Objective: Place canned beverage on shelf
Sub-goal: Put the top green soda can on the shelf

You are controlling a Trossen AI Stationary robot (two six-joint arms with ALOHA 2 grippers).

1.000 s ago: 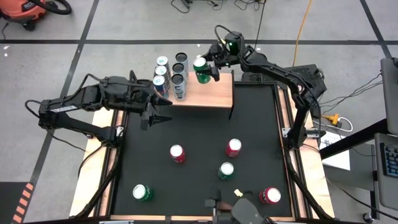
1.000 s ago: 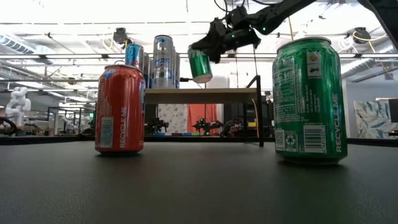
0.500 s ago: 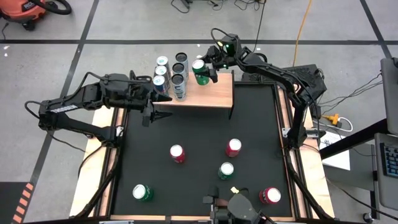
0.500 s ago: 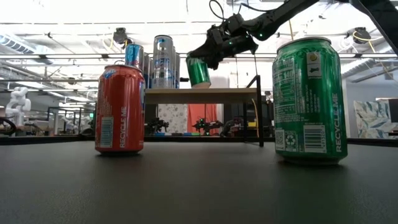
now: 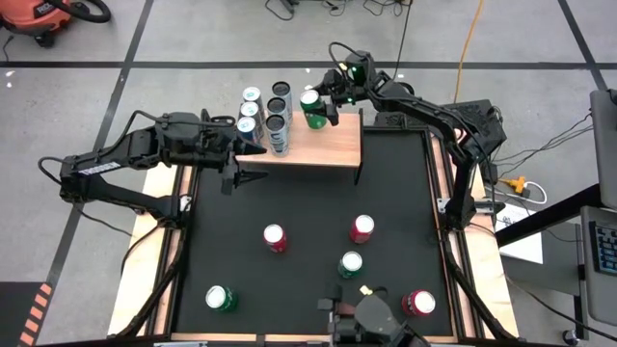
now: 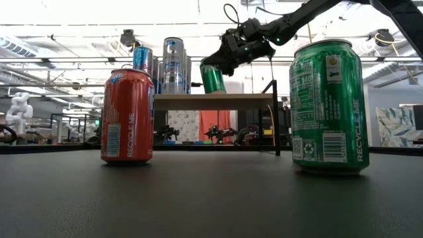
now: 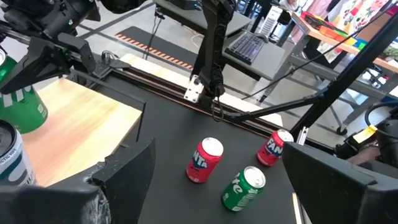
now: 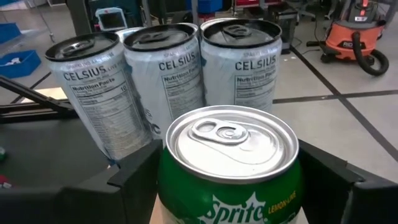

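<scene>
The black worktop [image 5: 308, 202] carries the light-wood shelf [image 5: 333, 145] at its far edge, with loose cans nearer the front. On the shelf, tall Celsius cans [image 5: 278, 120] crowd the left end. The right tool [image 5: 326, 104] is clenched on a green Sprite can [image 5: 310, 108], held tilted just above the shelf's far edge beside them; this is the placing step. Next, I judge, the can must be righted, lowered without nudging its neighbours, then let go. The left tool [image 5: 249, 169] waits spread and empty off the shelf's front left corner.
</scene>
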